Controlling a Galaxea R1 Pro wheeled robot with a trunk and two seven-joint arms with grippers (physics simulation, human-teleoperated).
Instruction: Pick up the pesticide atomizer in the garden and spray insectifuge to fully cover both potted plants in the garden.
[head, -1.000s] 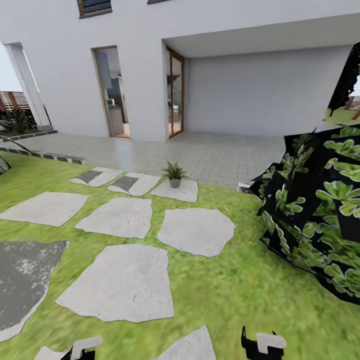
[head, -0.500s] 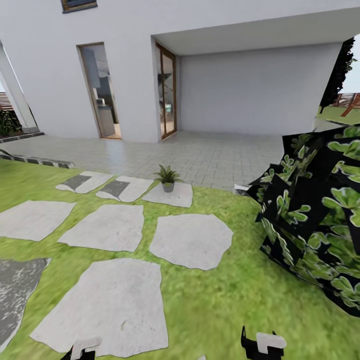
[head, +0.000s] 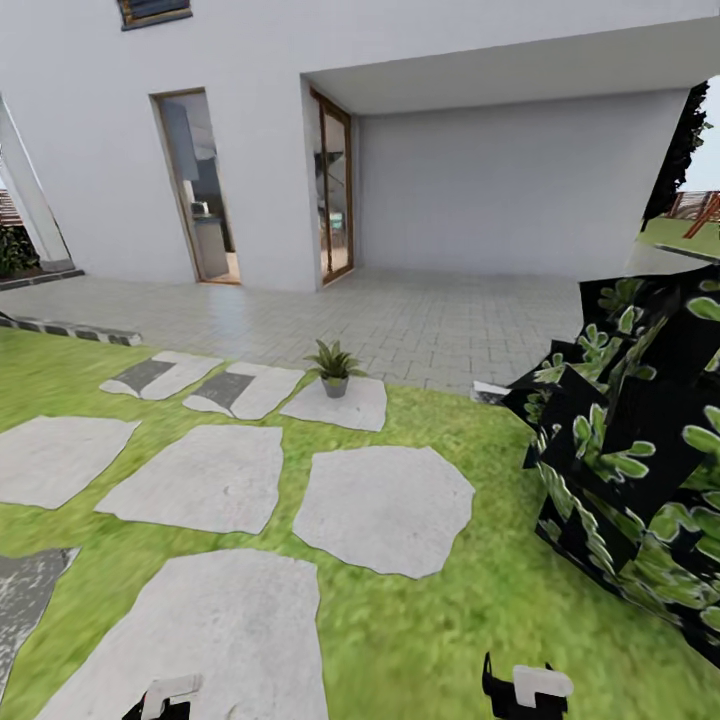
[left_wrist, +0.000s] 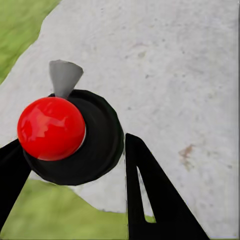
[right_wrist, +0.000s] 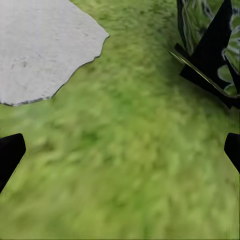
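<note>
Out on the garden lawn (head: 450, 620) now, bright green from 6 o'clock up to the middle of the head view, broken by flat grey stepping stones (head: 385, 505) fanning off toward 9 o'clock. Just above centre, toward 12 o'clock, a small spiky plant (head: 334, 368) upright in a grey pot, sitting on the far stepping stone (head: 345, 408). Over at 3 o'clock, a big dark bush (head: 640, 470), black with green leaf patches, right up against the grass. Beyond the lawn, a pale paved terrace (head: 430, 320), then a white house wall (head: 250, 60) with a tall glass door (head: 195, 185) at about 11 o'clock.

Down at 7 o'clock, the left gripper (head: 165, 695) just peeking in at the edge; at 5 o'clock, the right gripper (head: 525, 690), black and white, low over the grass.

From the left wrist: left gripper (left_wrist: 73, 140) spread, black fingers (left_wrist: 160, 200) well apart, a glossy red ball (left_wrist: 51, 128) on a round black disc (left_wrist: 102, 145) seen between them, a stepping stone (left_wrist: 175, 65) beneath. Contact between disc and fingers, impossible to tell.

From the right wrist: right gripper (right_wrist: 125, 145) wide, fingertips (right_wrist: 9, 150) at the far edges, blurred grass (right_wrist: 125, 165) below, stone (right_wrist: 40, 45) on one side, bush (right_wrist: 210, 55) on the other
</note>
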